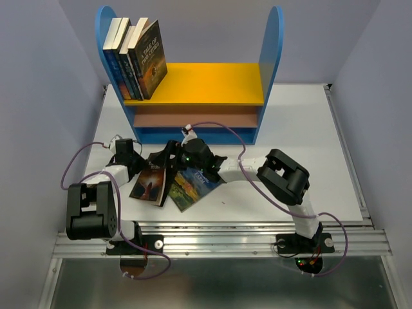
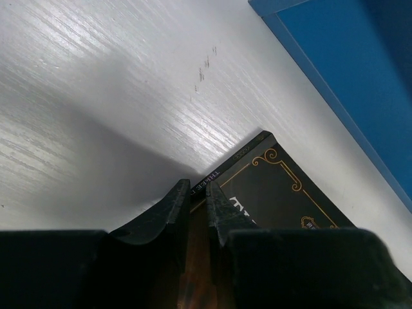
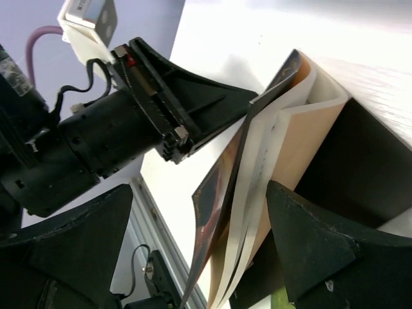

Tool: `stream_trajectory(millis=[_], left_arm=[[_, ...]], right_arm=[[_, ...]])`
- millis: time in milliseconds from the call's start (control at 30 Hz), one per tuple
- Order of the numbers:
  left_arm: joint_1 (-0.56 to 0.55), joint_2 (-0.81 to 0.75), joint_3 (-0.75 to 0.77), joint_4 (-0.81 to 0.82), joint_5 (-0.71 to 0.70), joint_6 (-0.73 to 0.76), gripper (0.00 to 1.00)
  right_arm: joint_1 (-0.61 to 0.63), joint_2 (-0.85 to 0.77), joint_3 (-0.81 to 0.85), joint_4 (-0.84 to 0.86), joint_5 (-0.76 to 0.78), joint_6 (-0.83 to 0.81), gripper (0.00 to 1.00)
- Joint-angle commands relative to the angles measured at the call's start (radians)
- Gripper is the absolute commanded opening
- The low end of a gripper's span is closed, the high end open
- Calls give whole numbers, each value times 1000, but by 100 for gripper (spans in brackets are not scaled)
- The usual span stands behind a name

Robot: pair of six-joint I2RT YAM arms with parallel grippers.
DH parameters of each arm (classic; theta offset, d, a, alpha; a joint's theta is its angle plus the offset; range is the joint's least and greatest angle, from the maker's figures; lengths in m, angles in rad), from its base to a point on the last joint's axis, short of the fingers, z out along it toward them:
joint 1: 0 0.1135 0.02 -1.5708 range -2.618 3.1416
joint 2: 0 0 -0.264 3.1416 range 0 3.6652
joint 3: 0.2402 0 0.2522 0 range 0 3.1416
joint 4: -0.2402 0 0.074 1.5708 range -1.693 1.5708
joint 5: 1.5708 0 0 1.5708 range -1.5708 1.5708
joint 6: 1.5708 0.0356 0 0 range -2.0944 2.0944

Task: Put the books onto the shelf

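Books (image 1: 135, 58) lean together at the left end of the shelf (image 1: 212, 80), on its upper level, while two more lie on the table (image 1: 309, 129) just in front of it: a dark book (image 2: 277, 187) and, beside it, a green book (image 1: 193, 187). The left gripper (image 2: 198, 199) is pinched almost closed on one corner of the dark book, by the spine. The right wrist view shows that book tilted with its leaves fanning apart. The right gripper (image 3: 199, 190) is spread wide, one finger on either side of the fanned book; I cannot tell whether either finger touches it. The main risk, as I judge it, is that the left hold takes only the cover or a few leaves. The block of pages would then sag, the book flop open, and the cover crease or slip out when lifted. A corner hold also lets the book swing, which could knock the green book or catch the shelf's blue side or lower board on the way up. If the right gripper closes on the splayed leaves, it may crumple them rather than square them. The leaning books could topple if nudged during insertion.
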Motion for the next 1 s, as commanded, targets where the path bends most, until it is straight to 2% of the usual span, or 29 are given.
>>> stream_trajectory(millis=[0,167,333,367,500,533,633,833,967], left_arm=[[-39,31,-33,-150,100,9,24],[-39,28,-36,-148,102,9,24],[-39,27,-36,-146,105,9,24],[-39,28,-36,-146,105,9,24],[-39,30,-35,-148,105,9,24],[-39,30,-35,-148,106,9,24],[-39,33,-33,-148,109,9,23],[-39,-2,-29,-125,209,9,25],[-39,-116,-9,-128,296,-7,34]], right_arm=[[23,28,63,64,-47,25,90],[23,99,149,-109,-18,28,86],[23,117,212,-327,73,16,74],[23,116,208,-336,90,20,64],[23,96,189,-354,99,33,42],[23,93,188,-353,99,30,28],[32,81,177,-351,99,20,1],[32,18,120,-266,85,-59,1],[32,-74,42,-193,84,-177,1]])
